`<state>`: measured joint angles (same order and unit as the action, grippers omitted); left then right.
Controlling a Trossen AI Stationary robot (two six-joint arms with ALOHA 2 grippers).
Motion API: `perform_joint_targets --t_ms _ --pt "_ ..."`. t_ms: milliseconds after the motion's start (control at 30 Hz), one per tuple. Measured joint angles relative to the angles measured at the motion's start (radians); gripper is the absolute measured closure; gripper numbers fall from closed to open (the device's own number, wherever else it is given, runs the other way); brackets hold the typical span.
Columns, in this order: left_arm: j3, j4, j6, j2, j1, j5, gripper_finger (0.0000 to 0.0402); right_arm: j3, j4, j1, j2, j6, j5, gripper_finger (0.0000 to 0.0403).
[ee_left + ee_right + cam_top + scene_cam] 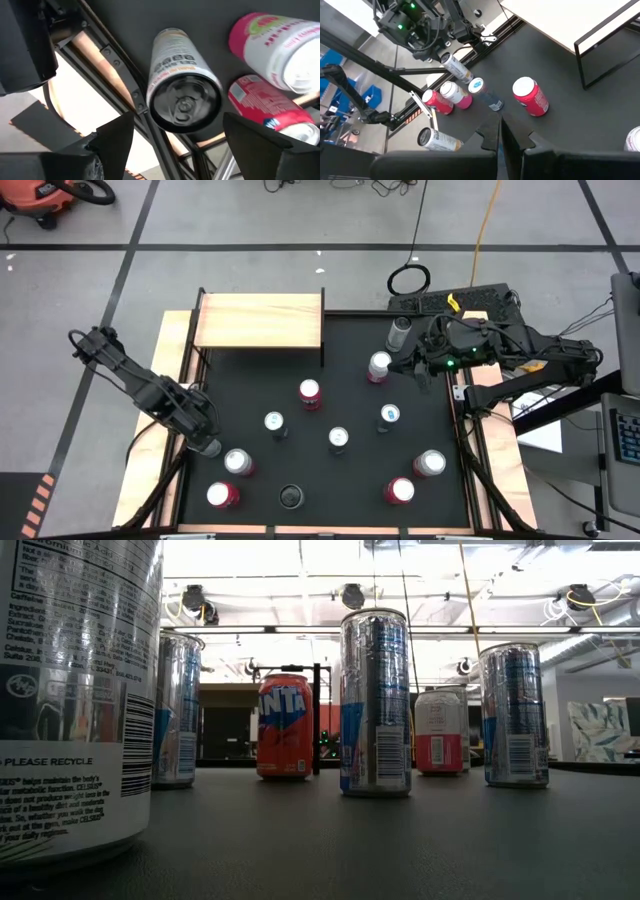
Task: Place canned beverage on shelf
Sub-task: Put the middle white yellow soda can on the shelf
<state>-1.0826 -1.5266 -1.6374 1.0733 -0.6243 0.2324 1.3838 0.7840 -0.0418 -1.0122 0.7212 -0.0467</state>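
Note:
A white-and-silver can (182,85) with a dark top stands upright on its base on the black mat, beside the mat's left rail. My left gripper (177,122) hangs over it, open and pointing down, with one finger (112,145) on each side of the can's top and not touching it. The right wrist view shows this can (456,68) under the left gripper (204,440). The pale wood shelf (260,320) stands at the mat's far left. My right gripper (499,134) is shut and empty, held in the air over the mat's far right.
Several other cans stand on the mat: a pink-and-white one (240,462) and a red one (222,495) just beside the left gripper, more toward the middle (310,393) and right (429,463). A black rail (125,75) borders the mat's left edge.

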Motion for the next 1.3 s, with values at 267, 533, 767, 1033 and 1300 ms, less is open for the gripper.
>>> perform_joint_targets --t_ms 267,533,767,1033,1300 --pt "0.01 0.045 -0.006 0.0 0.0 -0.046 0.0102 0.0 -0.009 0.0 0.0 0.0 -0.001 0.0403" --pt "0.01 0.044 -0.006 0.039 -0.006 -0.063 0.0102 0.0 -0.009 0.0 0.0 0.0 -0.002 0.0403" --pt "0.01 0.021 -0.004 0.101 -0.036 -0.076 0.0102 0.0 -0.009 0.0 0.0 -0.002 -0.003 0.0403" --pt "0.01 0.016 -0.005 0.144 -0.057 -0.087 0.0102 0.0 -0.009 0.0 0.0 -0.015 -0.003 0.0403" --pt "0.053 0.047 -0.004 0.142 -0.057 -0.101 0.0102 0.0 -0.009 0.0 0.0 -0.027 -0.003 0.0403"
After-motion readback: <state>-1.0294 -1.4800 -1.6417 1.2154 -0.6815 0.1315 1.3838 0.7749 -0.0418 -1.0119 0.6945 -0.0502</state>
